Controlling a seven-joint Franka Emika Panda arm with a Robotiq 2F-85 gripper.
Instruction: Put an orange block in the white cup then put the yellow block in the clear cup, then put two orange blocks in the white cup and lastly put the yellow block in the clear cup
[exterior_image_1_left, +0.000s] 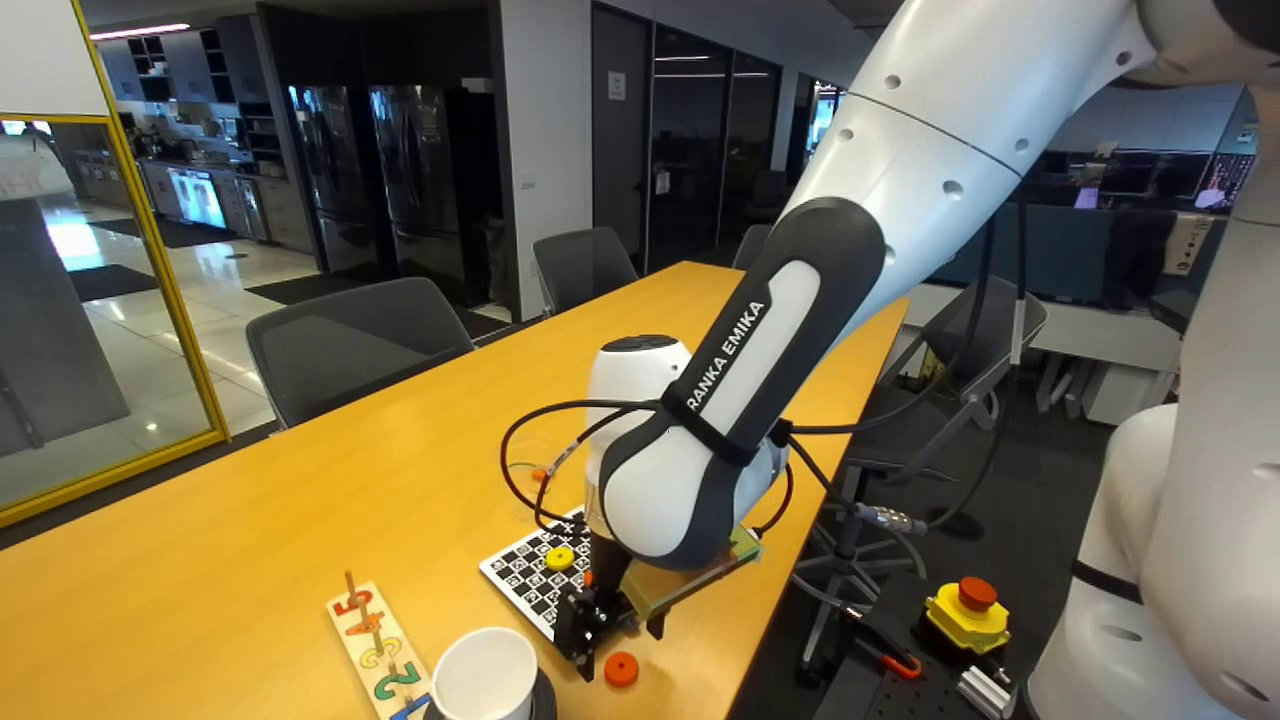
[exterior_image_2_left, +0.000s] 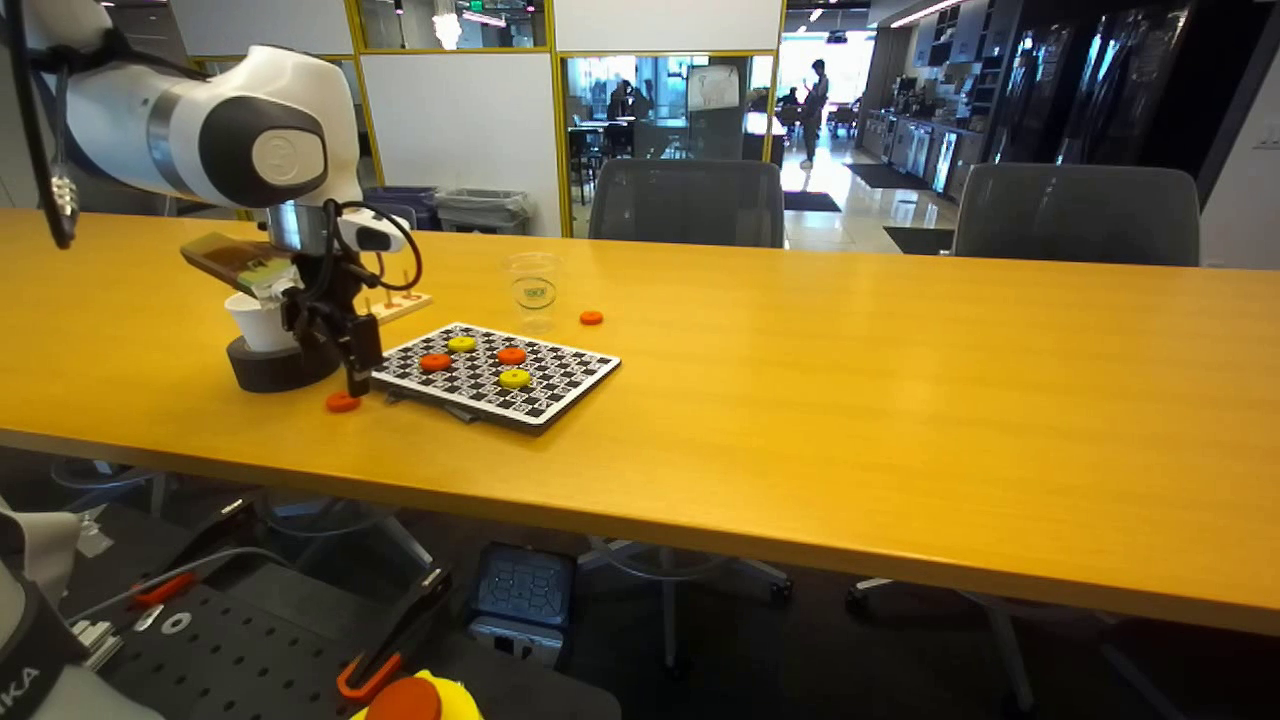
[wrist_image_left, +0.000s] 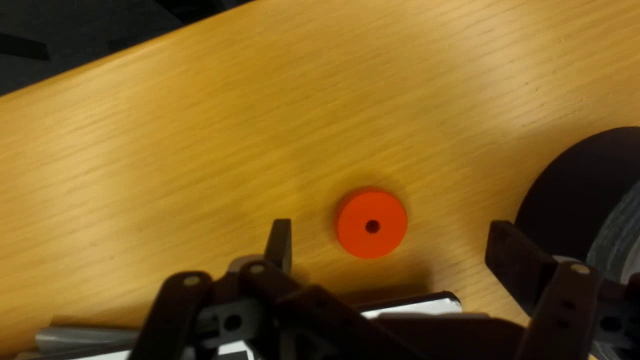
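Your gripper (wrist_image_left: 390, 242) hangs with its fingers apart above a round orange block (wrist_image_left: 361, 224)
That block lies flat on the table (wrist_image_left: 200, 150) between your fingertips in the wrist view, a gap on either side; near it runs the edge of the checkered board (exterior_image_2_left: 565, 372), on which you have two more orange blocks (exterior_image_2_left: 435, 362) and two yellow blocks (exterior_image_2_left: 515, 379) in an exterior view; your white cup (exterior_image_2_left: 258, 325) stands upright near the gripper, a thick black ring (exterior_image_2_left: 270, 370) at its base, though you cannot tell whether it sits in the ring or on it; the clear cup (exterior_image_2_left: 533, 290) stands upright just beyond the board in an exterior view; another orange block (exterior_image_2_left: 591, 318) lies on the table near the clear cup.
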